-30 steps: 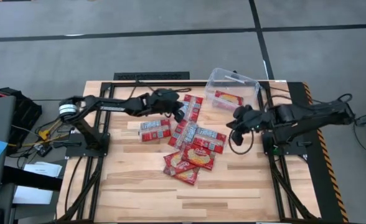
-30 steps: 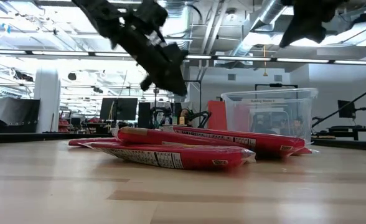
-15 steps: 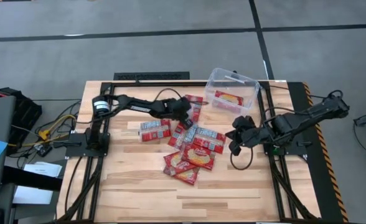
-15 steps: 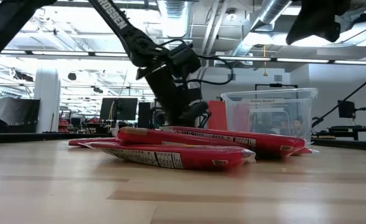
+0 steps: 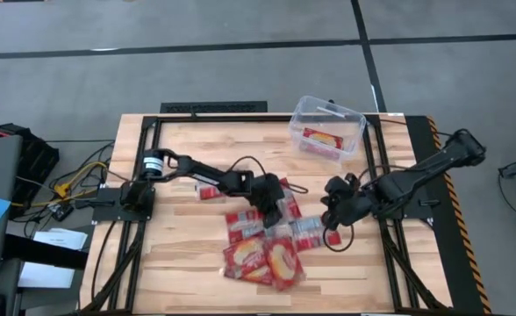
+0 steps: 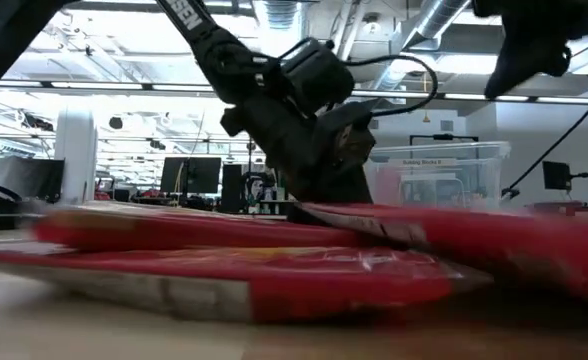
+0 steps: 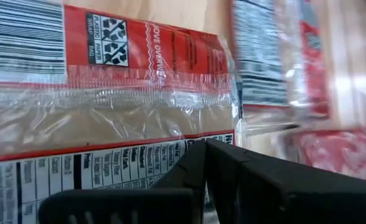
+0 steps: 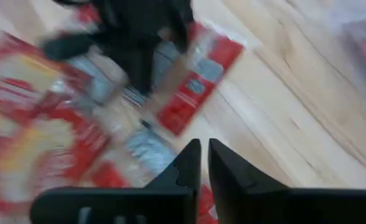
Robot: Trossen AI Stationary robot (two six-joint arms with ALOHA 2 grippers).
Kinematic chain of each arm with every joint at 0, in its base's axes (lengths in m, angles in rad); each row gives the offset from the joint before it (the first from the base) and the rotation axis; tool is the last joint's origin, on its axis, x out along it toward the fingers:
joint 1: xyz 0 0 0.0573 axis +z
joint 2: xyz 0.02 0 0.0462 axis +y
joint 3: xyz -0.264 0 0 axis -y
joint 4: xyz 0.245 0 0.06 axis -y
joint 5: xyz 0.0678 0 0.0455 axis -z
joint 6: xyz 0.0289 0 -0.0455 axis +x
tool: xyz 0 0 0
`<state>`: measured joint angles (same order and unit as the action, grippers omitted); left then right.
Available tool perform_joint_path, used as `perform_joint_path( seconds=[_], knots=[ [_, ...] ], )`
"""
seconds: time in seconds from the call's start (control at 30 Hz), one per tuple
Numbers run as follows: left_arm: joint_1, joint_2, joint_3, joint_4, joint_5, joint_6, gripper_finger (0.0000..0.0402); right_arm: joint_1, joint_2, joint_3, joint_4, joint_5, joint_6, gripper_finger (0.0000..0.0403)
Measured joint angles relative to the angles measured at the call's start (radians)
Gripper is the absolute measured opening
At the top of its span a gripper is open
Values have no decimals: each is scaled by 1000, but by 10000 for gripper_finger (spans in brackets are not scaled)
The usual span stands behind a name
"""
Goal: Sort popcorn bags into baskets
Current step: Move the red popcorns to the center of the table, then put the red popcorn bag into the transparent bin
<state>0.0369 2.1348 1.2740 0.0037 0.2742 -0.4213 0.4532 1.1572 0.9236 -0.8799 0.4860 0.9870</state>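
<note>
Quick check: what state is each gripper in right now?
Left gripper: shut, pressed down among the popcorn bags.
Right gripper: nearly shut, holding nothing.

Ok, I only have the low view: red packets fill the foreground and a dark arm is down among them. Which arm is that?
Observer: The left one. From above, the left gripper sits on the pile of popcorn bags at mid-table.
Operator: Anything in the tub?
Observer: Yes, one red bag lies flat inside the clear tub, at the table's far edge.
Operator: And the other arm?
Observer: The right gripper is just off the pile's right edge.
</note>
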Motion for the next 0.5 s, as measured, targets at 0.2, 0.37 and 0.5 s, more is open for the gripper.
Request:
perform_joint_path(
  seconds=[0.2, 0.37, 0.5],
  knots=[
    [26, -97, 48, -140, -81, 17, 0, 37, 150, 0, 28, -145, -125, 149],
    [46, -214, 68, -261, -87, 54, 0, 90, 273, 0, 102, -212, -298, 256],
    [42, -300, 68, -346, -126, 70, 0, 85, 365, 0, 130, -233, -443, 315]
  ],
)
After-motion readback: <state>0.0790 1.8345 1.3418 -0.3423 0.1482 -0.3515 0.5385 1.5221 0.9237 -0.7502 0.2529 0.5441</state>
